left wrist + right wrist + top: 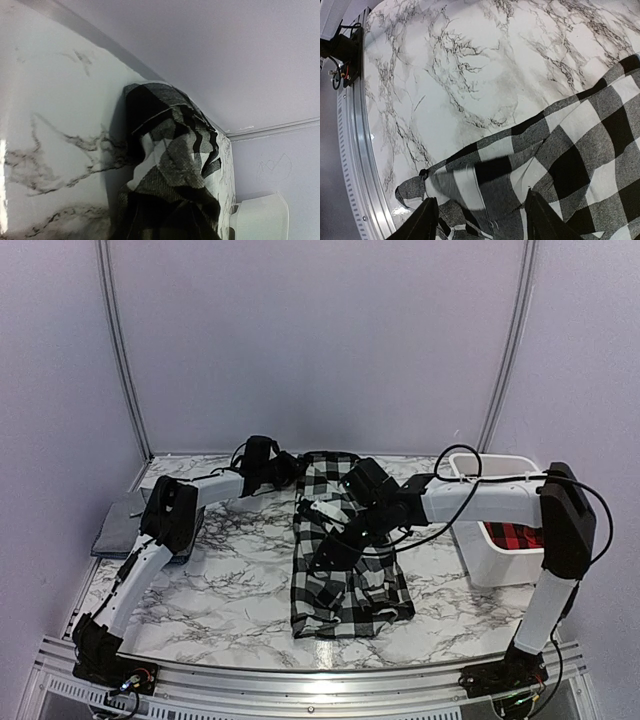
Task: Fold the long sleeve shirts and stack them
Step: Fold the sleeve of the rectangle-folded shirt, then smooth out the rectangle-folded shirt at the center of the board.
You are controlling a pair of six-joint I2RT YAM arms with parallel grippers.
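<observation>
Overhead view of two robot arms at a marble-patterned desk point(230, 580). A black-and-white checked shirt point(345, 570) lies in a long, rumpled strip down the middle, running from the 12 o'clock edge toward 6 o'clock.

The left tool point(262, 462) sits at the shirt's 11 o'clock corner. Its wrist camera shows only bunched cloth rising close to the lens, and I cannot tell whether it grips or is spread. The right tool point(480, 197) hangs over the shirt's middle. Its two dark fingers point(540, 220) are spread wide over the cloth and clamp nothing.

The step in hand looks like laying this shirt out or starting its first fold. It is not yet a neat rectangle. The next move likely calls for the right tool to close on a cloth edge and, working with the left, pull it flat before folding.

A white bin point(490, 565) stands at 3 o'clock, holding a red-and-black checked shirt point(515, 535) that waits its turn. At 9 o'clock, at the desk's edge, a grey shirt point(122, 525) lies flat and appears already folded, a likely base for the stack.
</observation>
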